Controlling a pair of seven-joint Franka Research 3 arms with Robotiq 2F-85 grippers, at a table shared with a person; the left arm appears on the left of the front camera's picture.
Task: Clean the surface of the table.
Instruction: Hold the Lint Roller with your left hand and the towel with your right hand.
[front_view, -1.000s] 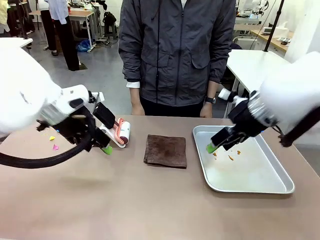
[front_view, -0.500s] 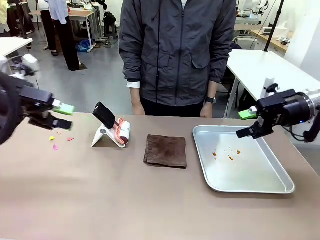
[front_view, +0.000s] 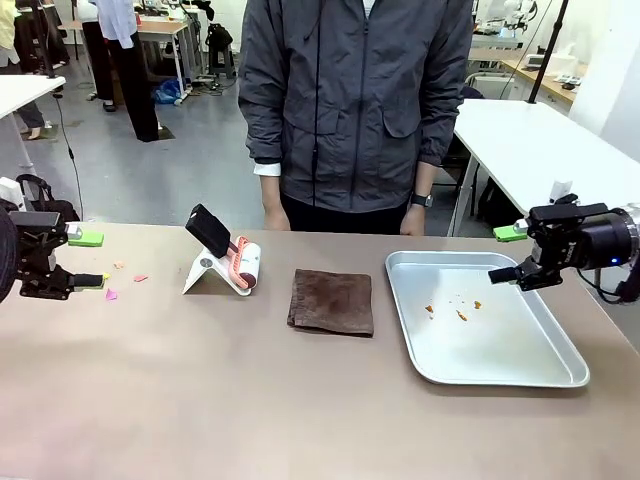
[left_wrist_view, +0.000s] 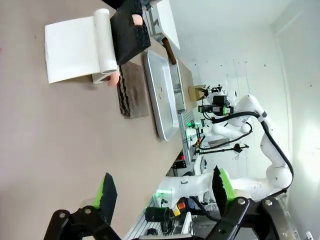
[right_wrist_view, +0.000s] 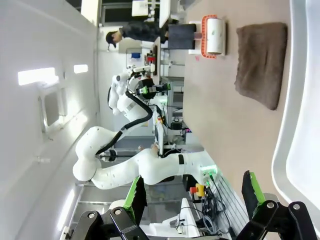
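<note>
Stretching from edge to edge in the front view, the brownish desk (front_view: 200, 400) takes up the lower half, and its near part is bare. Near its middle, toward the far side, a folded brown cloth (front_view: 332, 301) lies flat. Just left of the cloth, a lint roller (front_view: 247, 266) with a pink frame leans on a white stand (front_view: 205, 272), its black handle pointing up and left. Further left, near the desk's left edge, a few small pink and yellow paper scraps (front_view: 111, 294) lie scattered. Right of the cloth sits a shiny metal tray (front_view: 560, 378) with several small orange crumbs (front_view: 461, 315) in its far half. A person (front_view: 355, 110) in a grey jacket stands at the far edge behind the cloth, arms down. The left hand (front_view: 90, 260) hovers at the desk's left edge beside the scraps, turned sideways, its green-padded fingers spread apart with nothing between them. The right hand (front_view: 505, 254) hovers over the tray's far right rim, also sideways, fingers wide apart and empty. Each wrist view shows its hand's two fingers well separated, with the desk running away behind them.
</note>
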